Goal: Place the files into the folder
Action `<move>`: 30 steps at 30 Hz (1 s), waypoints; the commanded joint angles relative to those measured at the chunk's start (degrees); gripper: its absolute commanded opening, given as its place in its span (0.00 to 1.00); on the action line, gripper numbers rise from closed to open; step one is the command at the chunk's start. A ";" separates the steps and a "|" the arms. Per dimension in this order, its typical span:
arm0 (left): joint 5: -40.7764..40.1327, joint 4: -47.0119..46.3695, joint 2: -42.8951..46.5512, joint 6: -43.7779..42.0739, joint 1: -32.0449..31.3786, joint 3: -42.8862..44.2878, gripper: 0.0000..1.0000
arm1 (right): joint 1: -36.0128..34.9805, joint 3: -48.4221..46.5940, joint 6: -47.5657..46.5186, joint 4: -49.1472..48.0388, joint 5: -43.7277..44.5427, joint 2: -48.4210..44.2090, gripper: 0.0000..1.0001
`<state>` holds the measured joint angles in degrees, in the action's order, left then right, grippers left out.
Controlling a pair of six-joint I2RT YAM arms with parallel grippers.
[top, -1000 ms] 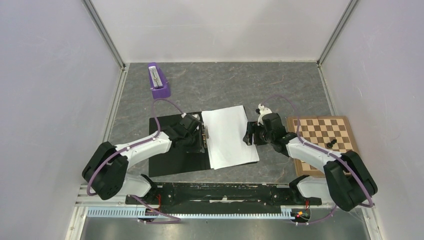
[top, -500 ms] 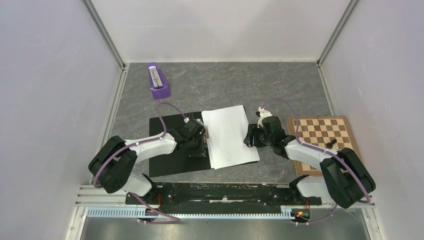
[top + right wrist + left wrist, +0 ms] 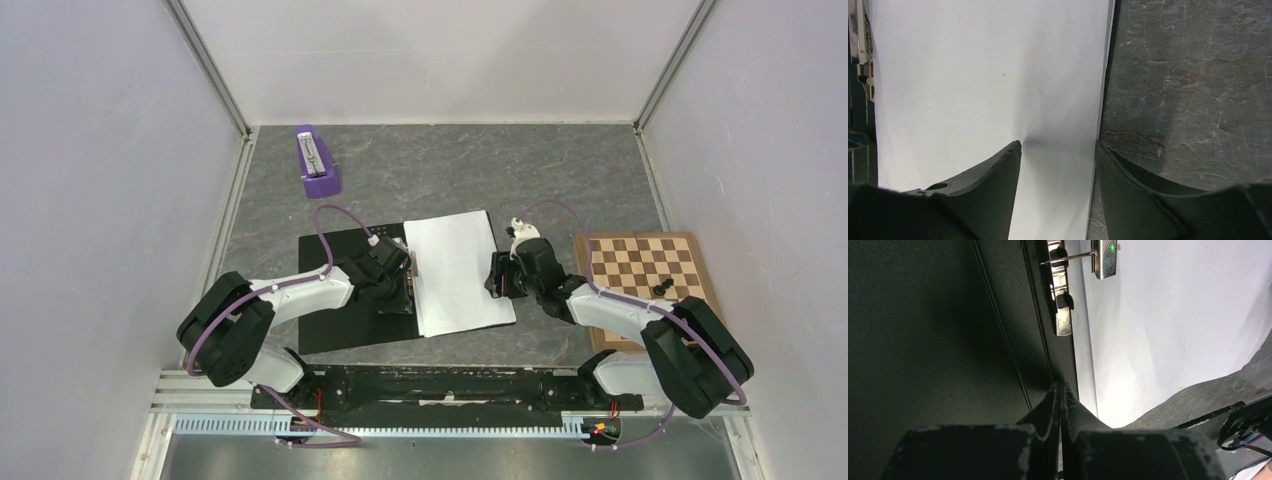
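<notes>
The folder (image 3: 340, 290) lies open with its black inside up. The white files (image 3: 455, 272) lie flat over its right half and hide it. My left gripper (image 3: 400, 288) is shut and empty, with its tips down on the folder's spine just below the metal clip (image 3: 1060, 285). In the left wrist view the gripper (image 3: 1060, 386) touches the black inside (image 3: 923, 340) beside the files (image 3: 1173, 315). My right gripper (image 3: 497, 276) is open and straddles the files' right edge. In the right wrist view (image 3: 1058, 147), one fingertip (image 3: 1013, 150) rests on the files (image 3: 988, 75) and the other is on the table.
A chessboard (image 3: 650, 285) with a few dark pieces (image 3: 660, 288) lies partly under my right arm. A purple stand (image 3: 318, 162) sits at the back left. White walls enclose the slate table (image 3: 1188, 75).
My right gripper slid a little left onto the files' right edge, and the files shifted slightly left. My left gripper moved a little nearer along the spine, then held still.
</notes>
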<state>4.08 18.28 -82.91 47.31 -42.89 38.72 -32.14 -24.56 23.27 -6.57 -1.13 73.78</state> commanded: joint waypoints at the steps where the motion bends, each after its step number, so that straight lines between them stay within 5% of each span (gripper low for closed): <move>1: -2.36 -1.38 -1.12 2.26 -0.44 -0.68 0.02 | -2.67 -0.40 1.91 2.10 -0.90 -1.14 0.59; 30: -2.96 0.17 -0.43 1.57 -0.44 -0.31 0.02 | -5.14 -6.03 0.50 9.07 8.40 -0.42 0.69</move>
<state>3.88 18.37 -82.91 47.75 -42.89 38.70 -36.93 -28.21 23.42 1.80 5.04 73.34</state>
